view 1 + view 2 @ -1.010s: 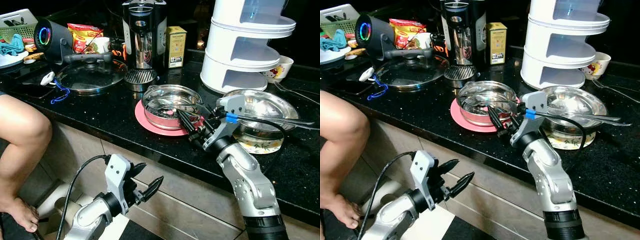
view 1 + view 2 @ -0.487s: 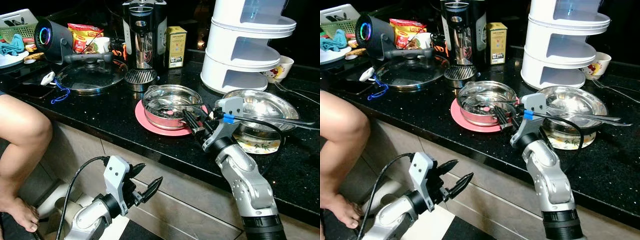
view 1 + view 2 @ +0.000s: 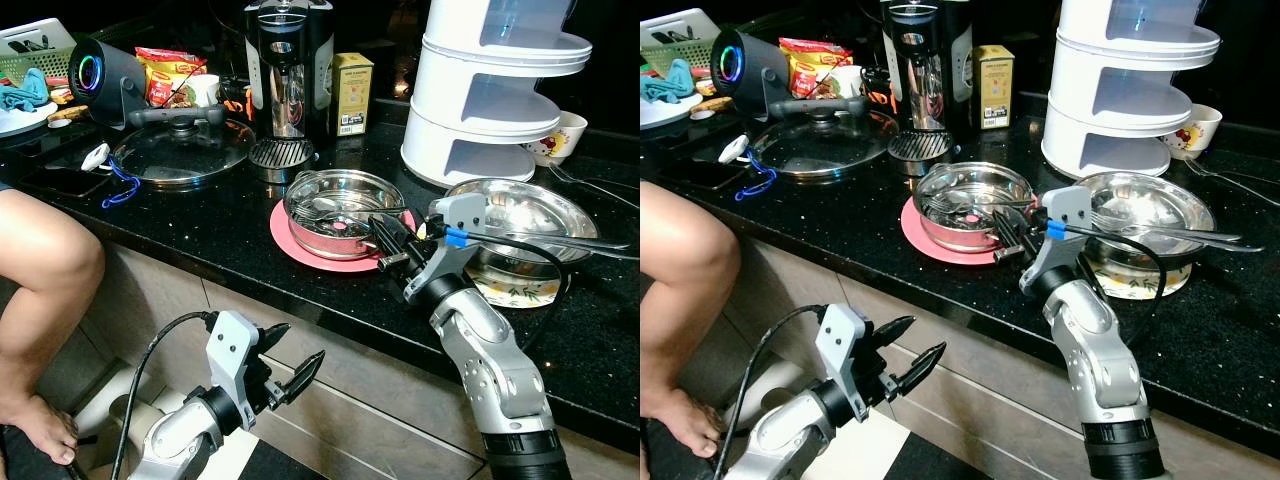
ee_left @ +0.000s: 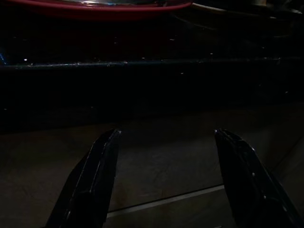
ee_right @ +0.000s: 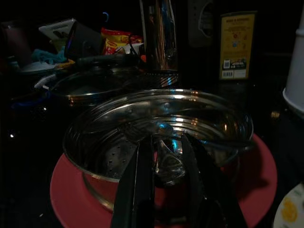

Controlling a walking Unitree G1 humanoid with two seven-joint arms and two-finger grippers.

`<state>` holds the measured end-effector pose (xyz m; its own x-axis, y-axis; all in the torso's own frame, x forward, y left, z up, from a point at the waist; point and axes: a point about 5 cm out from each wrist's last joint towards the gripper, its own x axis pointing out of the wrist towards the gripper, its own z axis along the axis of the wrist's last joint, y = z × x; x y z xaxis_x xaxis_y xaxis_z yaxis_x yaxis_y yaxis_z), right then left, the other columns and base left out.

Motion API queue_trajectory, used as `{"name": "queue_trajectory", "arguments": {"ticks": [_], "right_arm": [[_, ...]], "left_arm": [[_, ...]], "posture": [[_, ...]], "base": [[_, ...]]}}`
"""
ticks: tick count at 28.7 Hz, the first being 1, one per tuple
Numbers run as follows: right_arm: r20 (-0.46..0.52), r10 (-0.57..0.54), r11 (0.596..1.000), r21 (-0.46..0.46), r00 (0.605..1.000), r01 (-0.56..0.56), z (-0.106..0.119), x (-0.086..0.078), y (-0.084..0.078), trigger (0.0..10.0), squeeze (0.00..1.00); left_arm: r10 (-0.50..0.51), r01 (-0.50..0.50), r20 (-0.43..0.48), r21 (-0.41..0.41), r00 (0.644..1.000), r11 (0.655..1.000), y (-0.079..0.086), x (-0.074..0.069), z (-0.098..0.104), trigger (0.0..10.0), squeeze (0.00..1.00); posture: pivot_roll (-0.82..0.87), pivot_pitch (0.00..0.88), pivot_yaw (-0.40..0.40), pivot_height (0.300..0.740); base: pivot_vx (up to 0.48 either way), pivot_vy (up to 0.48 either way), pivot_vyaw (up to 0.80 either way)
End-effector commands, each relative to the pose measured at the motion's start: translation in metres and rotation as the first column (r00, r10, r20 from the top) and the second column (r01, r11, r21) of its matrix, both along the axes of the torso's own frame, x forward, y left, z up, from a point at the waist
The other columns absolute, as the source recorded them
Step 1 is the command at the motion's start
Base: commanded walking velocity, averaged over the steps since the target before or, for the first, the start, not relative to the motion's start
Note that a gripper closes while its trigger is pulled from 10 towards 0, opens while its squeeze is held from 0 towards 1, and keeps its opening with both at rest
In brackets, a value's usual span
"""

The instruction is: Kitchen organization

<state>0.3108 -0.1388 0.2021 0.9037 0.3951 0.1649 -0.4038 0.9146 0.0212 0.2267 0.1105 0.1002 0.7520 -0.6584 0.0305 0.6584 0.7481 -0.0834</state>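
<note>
A black speckled bench (image 3: 200,225) carries a white tiered rack (image 3: 495,90) at the back, a glass pot lid (image 3: 182,150) to the robot's left, and a steel bowl (image 3: 545,215) on the right. Near the front edge a perforated steel steamer bowl (image 3: 340,205) sits on a pink plate (image 3: 300,245). The right tool (image 3: 385,240) reaches over the steamer's near rim, its fingers (image 5: 142,185) slightly parted, gripping nothing. The left tool (image 3: 285,365) hangs below the bench, fingers spread wide.
</note>
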Motion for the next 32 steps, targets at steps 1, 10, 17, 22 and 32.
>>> {"name": "queue_trajectory", "arguments": {"ticks": [1, 10, 17, 22, 32], "right_arm": [[0.035, -0.001, 1.0, -0.019, 0.999, 0.002, 0.013, 0.001, -0.001, 0.0, 0.0], [-0.099, 0.158, 0.959, -0.223, 0.982, -0.177, 0.034, -0.006, 0.007, 0.0, 0.0], [-0.029, 0.081, 0.927, -0.365, 0.996, -0.086, 0.054, -0.004, -0.001, 0.0, 0.0], [0.069, 0.037, 0.939, -0.345, 0.997, -0.011, 0.072, -0.002, -0.006, 0.0, 0.0], [0.1, 0.006, 0.914, -0.405, 0.995, 0.035, 0.077, -0.002, -0.008, 0.0, 0.0]], "left_arm": [[0.002, -0.003, 0.02, 0.022, 1.0, 1.0, 0.002, -0.001, 0.002, 10.0, 0.0], [0.003, -0.003, 0.018, 0.018, 1.0, 1.0, 0.001, -0.001, 0.002, 10.0, 0.0], [0.002, -0.003, 0.016, 0.016, 1.0, 1.0, 0.0, 0.0, 0.001, 10.0, 0.0], [-0.001, 0.001, 0.013, 0.016, 1.0, 1.0, 0.0, 0.0, 0.0, 10.0, 0.0], [-0.004, 0.004, 0.01, 0.016, 1.0, 1.0, 0.0, -0.001, -0.001, 10.0, 0.0]], "posture": [[-0.02, 0.0, 0.004, 0.74], [-0.02, 0.0, -0.002, 0.74], [-0.02, 0.0, -0.004, 0.74], [-0.02, 0.0, -0.003, 0.74], [-0.02, 0.0, -0.006, 0.74]], "base": [[0.0, 0.0, 0.0], [0.0, 0.0, 0.0], [0.0, 0.0, 0.0], [0.0, 0.0, 0.0], [0.0, 0.0, 0.0]]}}
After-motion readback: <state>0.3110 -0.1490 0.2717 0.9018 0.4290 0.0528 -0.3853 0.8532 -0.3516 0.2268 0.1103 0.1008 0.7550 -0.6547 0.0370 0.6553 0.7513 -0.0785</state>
